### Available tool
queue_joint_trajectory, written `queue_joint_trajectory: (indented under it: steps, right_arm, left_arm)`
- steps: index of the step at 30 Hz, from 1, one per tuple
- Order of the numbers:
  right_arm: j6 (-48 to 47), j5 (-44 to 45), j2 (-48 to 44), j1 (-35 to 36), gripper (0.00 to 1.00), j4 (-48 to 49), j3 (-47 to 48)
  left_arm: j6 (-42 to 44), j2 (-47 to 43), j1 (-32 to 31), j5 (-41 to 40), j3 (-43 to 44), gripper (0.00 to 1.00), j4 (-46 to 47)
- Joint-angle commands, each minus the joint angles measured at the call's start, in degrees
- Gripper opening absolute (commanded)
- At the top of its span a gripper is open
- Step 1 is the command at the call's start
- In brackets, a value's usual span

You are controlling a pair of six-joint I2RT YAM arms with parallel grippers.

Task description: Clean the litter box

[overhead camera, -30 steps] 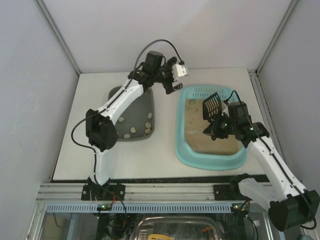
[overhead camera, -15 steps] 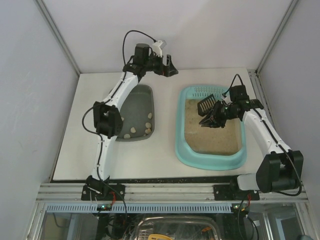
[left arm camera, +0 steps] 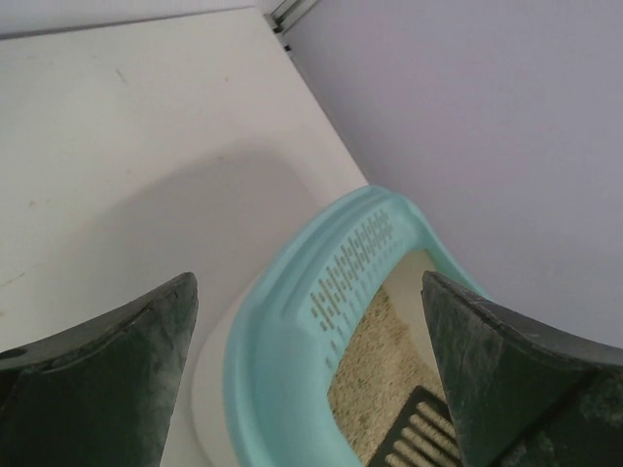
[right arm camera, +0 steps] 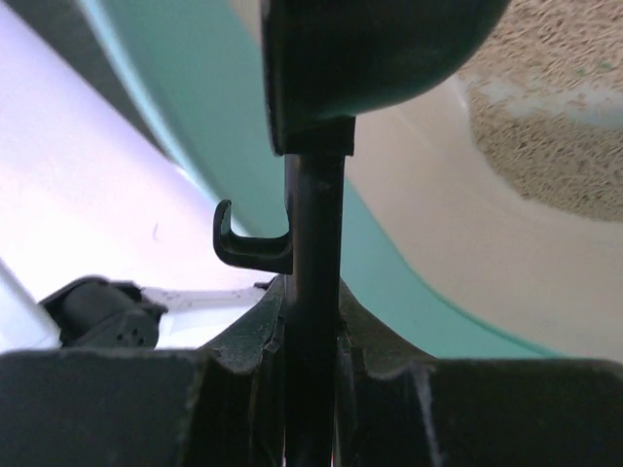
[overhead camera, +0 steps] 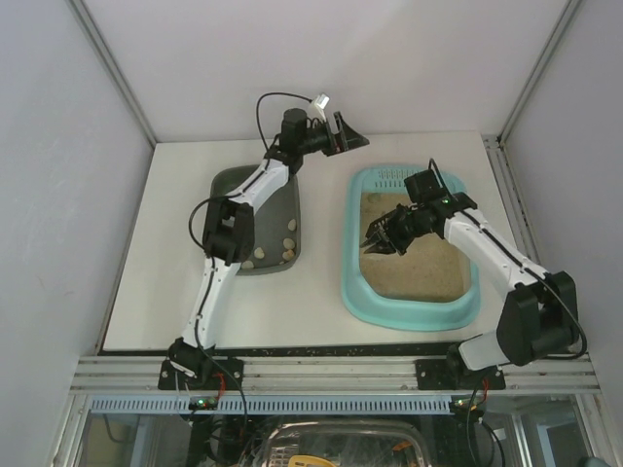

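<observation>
Swung leftward since a moment ago, the right gripper (overhead camera: pixel 391 233) now has its scoop (overhead camera: pixel 375 239) down inside the litter box (overhead camera: pixel 355 287).
Its jaws are pressed tight on the black scoop's handle. The turquoise box sits on the table's (overhead camera: pixel 321 292) right half, beside a dark grey tray (overhead camera: pixel 282 195). The left gripper (overhead camera: pixel 348 136) is spread wide, raised near the box's far-left corner.

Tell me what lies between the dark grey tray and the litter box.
Only a bare strip of white table separates the dark grey tray and the litter box; nothing rests on it. The top external view shows this.
</observation>
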Motion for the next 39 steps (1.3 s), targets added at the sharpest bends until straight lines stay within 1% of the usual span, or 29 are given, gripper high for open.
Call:
queue_joint_trajectory:
  steps: [1,4,8,9,10,12,16,18,20,28,32,39]
  right_arm:
    - [2.2,6.9,2.6,0.8,0.0,3.5,0.4]
    - [2.2,6.7,3.1,-0.1,0.0,8.0,-3.1]
    - [1.8,6.2,2.1,-1.0,0.0,13.2,-8.3]
    - [1.6,5.1,2.0,-1.3,0.0,15.2,-9.8]
    - [1.5,3.1,2.1,-1.7,0.0,19.3,-12.3]
    - [1.2,-1.0,2.4,-2.4,0.0,25.2,-15.4]
    - [-1.3,-3.1,3.6,-3.5,0.0,30.6,-18.3]
    - [-0.6,-4.6,4.5,-4.4,0.0,33.7,-20.3]
    - [0.9,-6.0,5.6,-5.0,0.0,36.8,-22.0]
    - [3.8,-6.1,11.7,-4.7,0.0,45.7,-22.7]
    - [6.3,-6.0,15.2,-4.5,0.0,51.5,-22.7]
    - [10.8,-4.9,19.4,-3.5,0.0,58.7,-22.7]
  left_arm:
    - [-5.6,0.0,-0.3,-1.5,-1.1,1.0,11.2]
    - [-6.3,-0.1,-0.4,-2.6,-2.1,1.0,12.3]
    - [-7.2,-1.5,-1.0,-2.1,-5.9,1.0,14.4]
    - [-7.2,-2.1,-1.1,-1.9,-7.5,1.0,15.2]
    - [-7.1,-2.6,-1.1,-1.8,-8.4,1.0,15.5]
    - [-7.0,-2.8,-1.1,-2.0,-9.1,1.0,15.7]
    - [-6.4,-2.2,-1.1,-3.0,-7.9,1.0,14.8]
    - [-5.7,-0.2,-1.2,-1.9,-3.6,1.0,11.5]
    - [-3.5,0.2,-1.3,-1.2,-2.4,1.0,10.4]
    - [-5.2,0.0,-1.6,2.5,-3.7,1.0,11.6]
    - [-4.5,-0.5,-1.6,2.5,-3.8,1.0,11.7]
    - [-4.5,-0.9,-1.6,3.2,-4.5,1.0,11.8]
